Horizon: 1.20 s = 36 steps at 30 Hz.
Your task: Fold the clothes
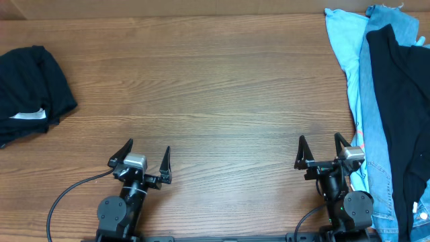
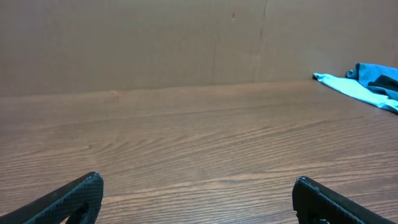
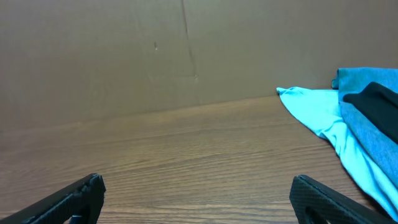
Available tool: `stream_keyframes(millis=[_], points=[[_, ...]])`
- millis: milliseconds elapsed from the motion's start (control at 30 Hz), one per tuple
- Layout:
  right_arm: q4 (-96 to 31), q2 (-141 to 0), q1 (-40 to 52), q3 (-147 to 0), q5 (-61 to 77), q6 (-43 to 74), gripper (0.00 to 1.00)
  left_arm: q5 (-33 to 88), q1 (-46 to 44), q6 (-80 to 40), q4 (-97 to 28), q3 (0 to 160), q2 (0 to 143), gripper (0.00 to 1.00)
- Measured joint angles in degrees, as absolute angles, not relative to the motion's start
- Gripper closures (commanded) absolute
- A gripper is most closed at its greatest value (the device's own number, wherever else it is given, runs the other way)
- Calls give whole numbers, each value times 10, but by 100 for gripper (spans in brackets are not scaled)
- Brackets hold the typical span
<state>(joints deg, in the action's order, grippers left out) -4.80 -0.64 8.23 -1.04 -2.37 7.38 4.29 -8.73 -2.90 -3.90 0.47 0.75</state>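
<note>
Left to right.

Black garment with a white label (image 1: 30, 84) is bunched at 9 o'clock and runs out of view at the table (image 1: 215, 81) edge. The label faces up and nothing is near it. I can't tell whether it's folded or just wadded. It looks parked out of the way.

Left gripper (image 1: 148, 145) sits at 7 o'clock with its fingers spread wide and nothing between them. Its wrist view shows bare wood ahead and a sliver of blue fabric far off toward 2 o'clock. I read this as a rest pose — low, tucked at the near edge, pointing to 12, clear of the work area.

The table's middle is bare wood, presumably kept free for folding.

Right gripper (image 1: 320, 137) at 5 o'clock is the same: jaws wide apart, empty, pointing to 12. It sits just beside the pile's near end. I can't tell whether fabric touches the arm base.

The pile lies at 3 o'clock, strung along the right edge. The light-blue garment (image 1: 342, 40) is leftmost and the denim-blue one (image 1: 393, 20) is to the right of it. The black T-shirt (image 1: 396, 101) lies on top, draped long toward 5 o'clock. All of it is loose and overlapping, within the right arm's reach.

My read is that no fold has started on the pile. The black T-shirt is the sensible first pick since it's on top. The risk is a pinch catching the blue layer beneath and dragging both.
</note>
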Motion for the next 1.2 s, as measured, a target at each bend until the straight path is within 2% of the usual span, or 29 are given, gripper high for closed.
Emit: stream_keyframes(millis=[267, 400, 567, 667, 800, 967, 1067, 1133, 1167, 1200], points=[[-48, -6, 82, -10, -22, 74, 0, 43, -87, -33, -39, 5, 8, 0], [-99, -7, 83, -19, -17, 74, 0, 43, -87, -105, -48, 7, 8, 0], [-200, -78, 82, -144, -40, 79, 0, 39, -87, -136, -164, 105, 22, 0], [-263, -198, 82, -259, -45, 85, 0, 34, -87, -132, -217, 212, 95, 0], [-343, -411, 83, -403, -37, 88, 0, 28, -85, -103, -337, 401, 307, 0], [-352, -493, 76, -452, 4, 88, 0, 42, -85, -88, -435, 537, 498, 0], [-412, -535, -18, -520, -51, 93, 0, 46, -85, -88, -446, 538, 513, 0], [-427, -588, -155, -604, -93, 99, 0, 46, -85, -88, -446, 539, 513, 0], [-425, -636, -263, -620, -106, 125, 0, 47, -85, -88, -449, 540, 513, 0], [-430, -668, -310, -620, -114, 142, 0, 48, -85, -88, -452, 540, 513, 0]])
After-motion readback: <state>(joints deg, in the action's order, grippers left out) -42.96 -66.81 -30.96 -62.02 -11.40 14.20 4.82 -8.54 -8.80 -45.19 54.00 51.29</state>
